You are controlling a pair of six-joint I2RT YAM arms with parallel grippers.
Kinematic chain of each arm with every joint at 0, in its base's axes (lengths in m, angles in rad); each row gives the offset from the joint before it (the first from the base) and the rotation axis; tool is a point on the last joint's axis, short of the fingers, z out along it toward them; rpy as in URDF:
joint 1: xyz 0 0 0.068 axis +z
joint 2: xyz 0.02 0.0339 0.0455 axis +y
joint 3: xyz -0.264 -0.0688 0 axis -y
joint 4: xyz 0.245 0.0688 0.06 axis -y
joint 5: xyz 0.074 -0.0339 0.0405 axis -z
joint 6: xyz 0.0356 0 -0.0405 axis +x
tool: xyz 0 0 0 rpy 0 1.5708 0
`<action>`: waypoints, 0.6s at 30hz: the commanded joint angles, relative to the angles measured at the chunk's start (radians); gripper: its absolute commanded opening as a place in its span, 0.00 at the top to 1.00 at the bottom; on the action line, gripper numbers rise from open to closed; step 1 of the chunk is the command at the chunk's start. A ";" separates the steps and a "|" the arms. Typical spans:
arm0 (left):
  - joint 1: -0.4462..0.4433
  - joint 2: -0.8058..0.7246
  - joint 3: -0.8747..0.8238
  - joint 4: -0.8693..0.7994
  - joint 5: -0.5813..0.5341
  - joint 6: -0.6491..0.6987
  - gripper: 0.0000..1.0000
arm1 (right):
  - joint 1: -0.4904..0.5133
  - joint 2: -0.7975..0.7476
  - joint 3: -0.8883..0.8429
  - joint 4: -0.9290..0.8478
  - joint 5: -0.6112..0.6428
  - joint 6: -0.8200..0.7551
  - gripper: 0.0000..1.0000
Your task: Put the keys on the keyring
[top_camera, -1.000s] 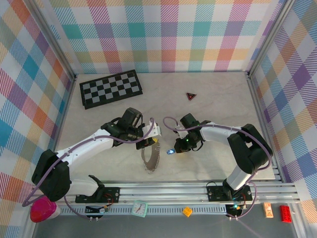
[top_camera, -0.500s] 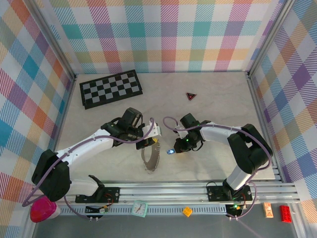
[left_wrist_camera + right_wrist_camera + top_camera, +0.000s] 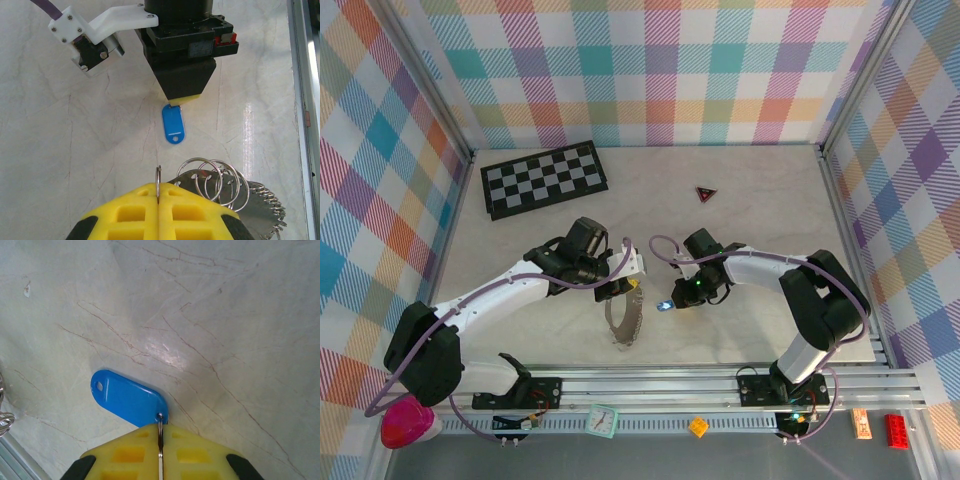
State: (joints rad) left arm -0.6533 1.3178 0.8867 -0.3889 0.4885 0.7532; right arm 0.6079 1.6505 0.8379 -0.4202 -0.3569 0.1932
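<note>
Nothing has visibly shifted over the last second: both arms and every object sit where they were. The left end effector (image 3: 617, 291) has its yellow fingers (image 3: 125, 215) pressed together, pinching a thin wire ring (image 3: 158, 175) that rises from the keyring (image 3: 625, 322). The keyring's toothed silvery band hangs above the pale worktop (image 3: 750, 200) at 6 o'clock from that end effector. In the left wrist view, several small split rings (image 3: 215, 182) bunch up just at 3 o'clock of the pinched ring.

The right end effector (image 3: 160, 432) is also closed, clamped on the small wire loop at one end of the blue key (image 3: 173, 124). The key's flat blue head rests on the worktop, at 3 o'clock from the keyring and near it but apart. The two end effectors face each other across the key.

A checkerboard (image 3: 544, 178) lies at 10 o'clock on the worktop. A dark triangle (image 3: 706, 193) sits at 12 o'clock from the right end effector, well apart.
</note>
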 commanded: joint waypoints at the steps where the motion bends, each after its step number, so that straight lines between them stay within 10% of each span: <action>1: -0.013 -0.011 0.001 0.005 0.025 0.023 1.00 | 0.001 -0.027 0.017 -0.021 -0.004 -0.013 0.93; 18: -0.014 -0.115 -0.039 0.033 0.005 -0.069 1.00 | 0.096 -0.302 -0.002 0.041 0.141 -0.073 1.00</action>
State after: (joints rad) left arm -0.6533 1.2556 0.8646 -0.3885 0.4839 0.7170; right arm 0.6735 1.4021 0.8413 -0.4255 -0.2756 0.1688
